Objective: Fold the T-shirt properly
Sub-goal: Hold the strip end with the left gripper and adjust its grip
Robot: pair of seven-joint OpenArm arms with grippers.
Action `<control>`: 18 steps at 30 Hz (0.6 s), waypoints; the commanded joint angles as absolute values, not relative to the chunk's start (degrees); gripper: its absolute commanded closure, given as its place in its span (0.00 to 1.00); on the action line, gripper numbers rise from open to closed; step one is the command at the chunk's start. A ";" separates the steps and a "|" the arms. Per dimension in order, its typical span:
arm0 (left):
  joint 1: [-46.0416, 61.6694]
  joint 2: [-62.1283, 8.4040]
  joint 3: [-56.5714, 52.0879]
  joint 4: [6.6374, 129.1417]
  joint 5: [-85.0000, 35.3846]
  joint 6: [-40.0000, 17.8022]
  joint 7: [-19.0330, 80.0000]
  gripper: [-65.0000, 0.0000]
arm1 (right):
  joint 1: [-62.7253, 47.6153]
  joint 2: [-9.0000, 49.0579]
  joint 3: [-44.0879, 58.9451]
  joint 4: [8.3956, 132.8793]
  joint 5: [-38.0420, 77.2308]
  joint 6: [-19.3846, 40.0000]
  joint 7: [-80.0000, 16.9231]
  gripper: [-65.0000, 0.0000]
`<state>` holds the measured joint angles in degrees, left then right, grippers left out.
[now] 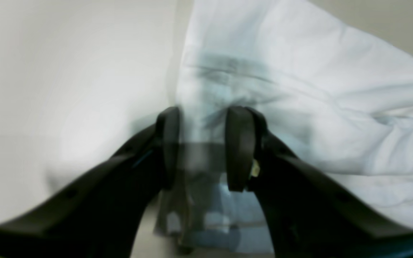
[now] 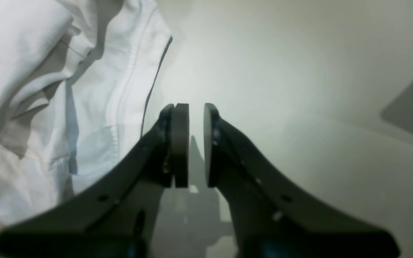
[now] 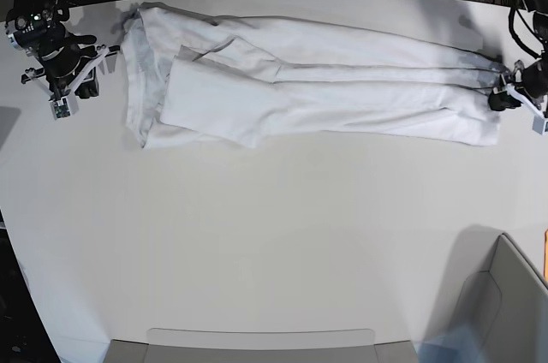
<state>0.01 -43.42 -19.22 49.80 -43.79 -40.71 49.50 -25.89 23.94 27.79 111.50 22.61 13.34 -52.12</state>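
Wrinkled white T-shirt (image 3: 317, 80), folded lengthwise

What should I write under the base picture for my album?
A white T-shirt lies stretched long across the pale table, a robot gripper at each end.

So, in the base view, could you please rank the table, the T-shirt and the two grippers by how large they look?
1. table
2. T-shirt
3. right gripper and left gripper: both small, too alike to rank.
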 commanded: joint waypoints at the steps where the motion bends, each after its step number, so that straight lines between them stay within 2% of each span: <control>1: -0.75 -45.05 -19.38 50.33 -42.95 -40.00 49.71 0.65 | -25.71 24.92 28.35 112.57 22.99 13.23 -51.12 0.87; 12: -0.92 -44.97 -19.12 49.63 -42.86 -40.00 49.71 0.65 | -25.45 24.92 28.18 112.57 22.99 13.23 -51.21 0.87; 18: -0.75 -44.35 -18.86 41.10 -42.86 -40.00 49.45 0.65 | -25.45 24.92 28.09 112.57 22.99 13.23 -51.21 0.87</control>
